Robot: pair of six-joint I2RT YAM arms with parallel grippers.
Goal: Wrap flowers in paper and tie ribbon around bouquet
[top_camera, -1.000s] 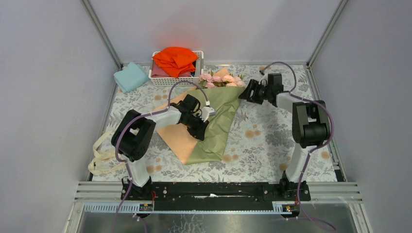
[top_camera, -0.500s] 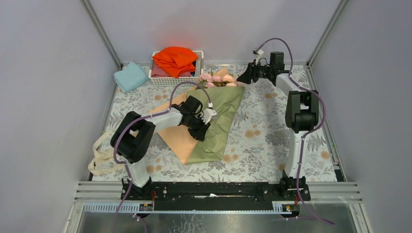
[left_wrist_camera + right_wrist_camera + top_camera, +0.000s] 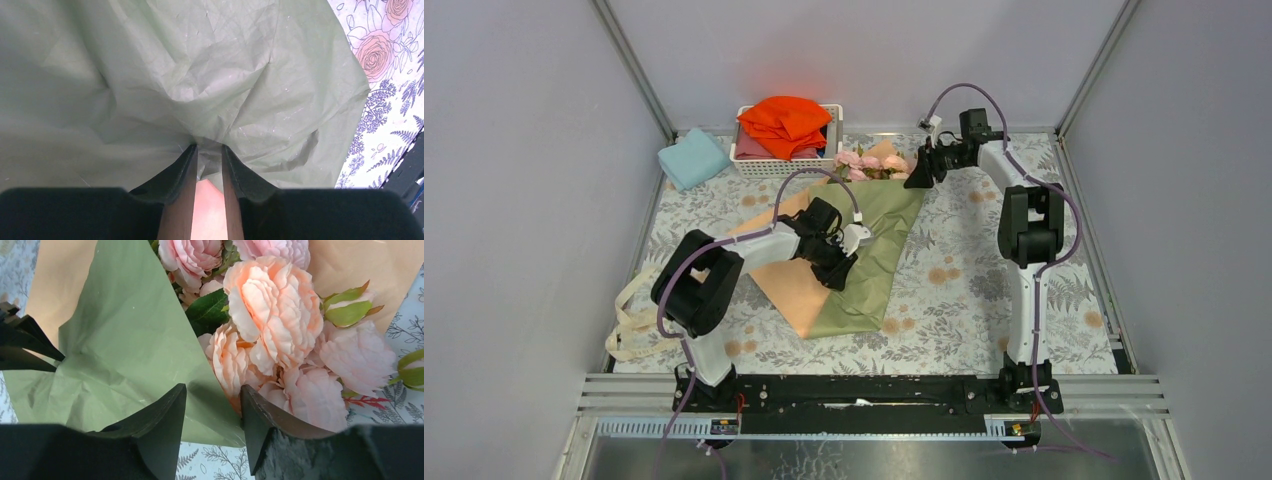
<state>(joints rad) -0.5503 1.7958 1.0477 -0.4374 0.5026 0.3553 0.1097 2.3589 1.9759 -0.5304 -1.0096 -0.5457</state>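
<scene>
Pinched tight in the left gripper [image 3: 209,147], mid-frame in the overhead view: a gathered fold of olive-green paper [image 3: 200,75]. Spread apart over that paper's upper corner, the right gripper [image 3: 212,390], just beside pale pink flowers [image 3: 275,310]. Lying diagonally on a floral-print table [image 3: 964,290], blooms toward upper centre.

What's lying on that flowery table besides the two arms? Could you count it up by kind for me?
Paper sheet: 1
Bunch of flowers: 1
Ribbon: 1
Basket: 1
Cloths: 2 (orange cloth in the basket, light-blue cloth beside it)
Total: 6
Something reddish under the orange cloth is too hidden to count.
</scene>
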